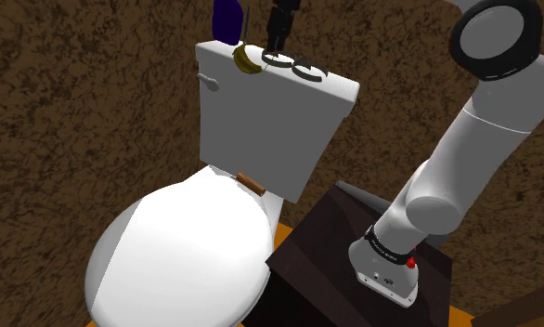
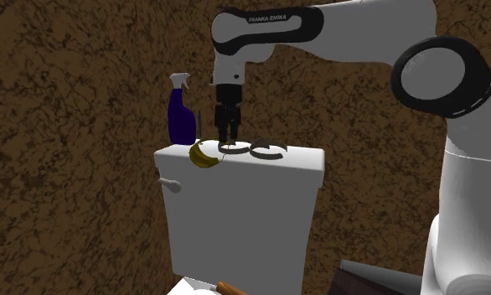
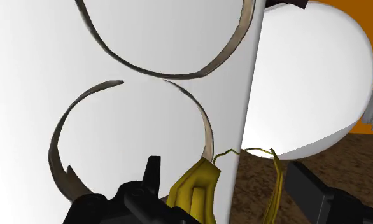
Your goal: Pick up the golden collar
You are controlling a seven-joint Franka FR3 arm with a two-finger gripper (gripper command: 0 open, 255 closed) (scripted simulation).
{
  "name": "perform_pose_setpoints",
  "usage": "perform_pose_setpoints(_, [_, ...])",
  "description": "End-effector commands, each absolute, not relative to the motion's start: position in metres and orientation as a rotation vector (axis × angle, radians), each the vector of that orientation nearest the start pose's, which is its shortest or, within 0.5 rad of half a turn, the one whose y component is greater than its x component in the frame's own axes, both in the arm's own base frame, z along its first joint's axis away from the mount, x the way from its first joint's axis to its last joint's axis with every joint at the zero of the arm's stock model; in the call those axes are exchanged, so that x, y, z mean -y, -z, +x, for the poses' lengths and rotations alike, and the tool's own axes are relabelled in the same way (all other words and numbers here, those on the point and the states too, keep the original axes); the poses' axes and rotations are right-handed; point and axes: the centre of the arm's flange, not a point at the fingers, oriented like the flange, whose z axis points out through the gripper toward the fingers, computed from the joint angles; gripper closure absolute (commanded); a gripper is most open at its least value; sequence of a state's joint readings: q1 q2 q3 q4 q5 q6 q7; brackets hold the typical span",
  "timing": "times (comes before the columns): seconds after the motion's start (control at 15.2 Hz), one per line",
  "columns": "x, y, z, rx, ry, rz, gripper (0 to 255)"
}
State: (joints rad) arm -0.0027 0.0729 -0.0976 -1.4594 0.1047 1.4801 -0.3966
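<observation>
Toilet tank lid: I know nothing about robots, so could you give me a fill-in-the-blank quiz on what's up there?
1. The golden collar lies on the lid of the toilet ____.
2. Next to it lie ____ dark rings.
3. The spray bottle stands ____, not tipped over.
4. The gripper, with the collar below its fingers, is ____, not shut.

Missing words: tank; two; upright; open.

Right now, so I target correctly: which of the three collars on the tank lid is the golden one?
The golden collar beside the blue spray bottle; the other two are dark rings.
</observation>
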Motion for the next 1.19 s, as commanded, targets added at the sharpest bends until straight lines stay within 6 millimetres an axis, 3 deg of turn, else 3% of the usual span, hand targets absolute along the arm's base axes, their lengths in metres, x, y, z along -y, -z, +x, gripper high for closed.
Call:
perform_pose_setpoints(0.0, [0.045,-0.633,0.591,0.482,-0.026,-2.974,0])
perform_pose_setpoints(0.07, [0.046,-0.635,0.604,0.493,-0.020,-2.961,0])
perform_pose_setpoints(0.59, [0.046,-0.595,0.605,0.494,-0.019,-2.960,0])
perform_pose_setpoints(0.73, [0.046,-0.595,0.605,0.494,-0.019,-2.960,0])
perform_pose_setpoints(0.79, [0.046,-0.595,0.605,0.494,-0.019,-2.960,255])
perform_pose_setpoints(1.12, [0.045,-0.595,0.605,0.494,-0.019,-2.960,255])
